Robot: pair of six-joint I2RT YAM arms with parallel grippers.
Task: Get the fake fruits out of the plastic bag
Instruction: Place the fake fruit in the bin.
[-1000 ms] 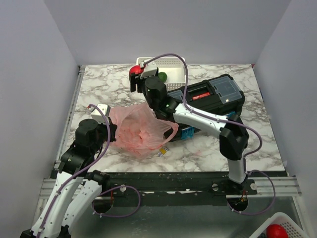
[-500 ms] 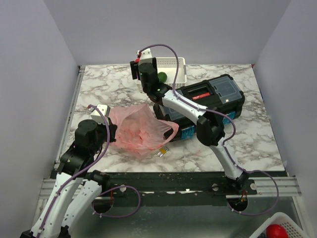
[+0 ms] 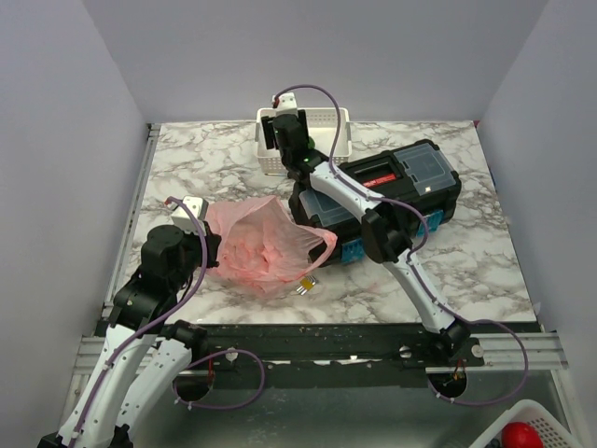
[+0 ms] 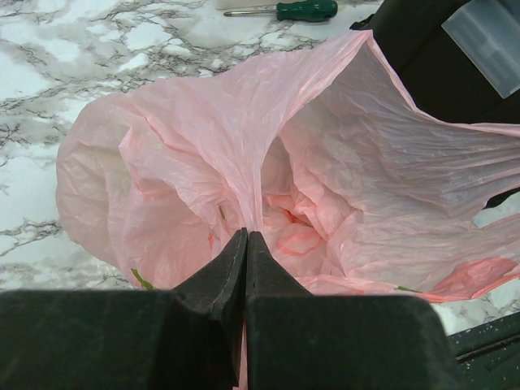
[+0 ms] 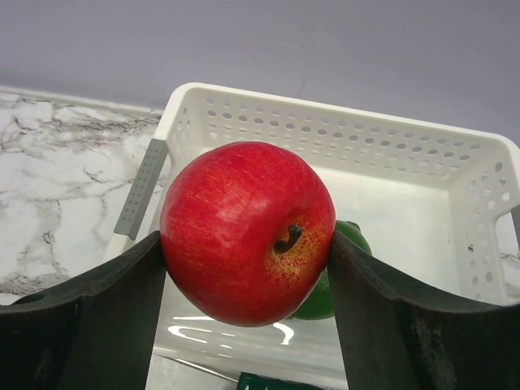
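Risk at release: we see the right gripper [image 5: 246, 244] clamped on the red apple [image 5: 244, 231] above the white basket [image 5: 341, 114], a green apple [image 5: 318, 302] directly beneath; dropped here it may glance off and bounce out. Left gripper [image 4: 245, 244] pinches the plastic bag [image 4: 366, 162] film, jaws pressed together.

Bright, even light; soft shadows; glare on basket [image 5: 203, 331] floor; fingers [image 5: 81, 325] slightly blurred.

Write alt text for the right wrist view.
A glossy red apple is clamped in the right gripper, above a white perforated basket. A green fruit lies in the basket behind the apple; the marble table shows at left.
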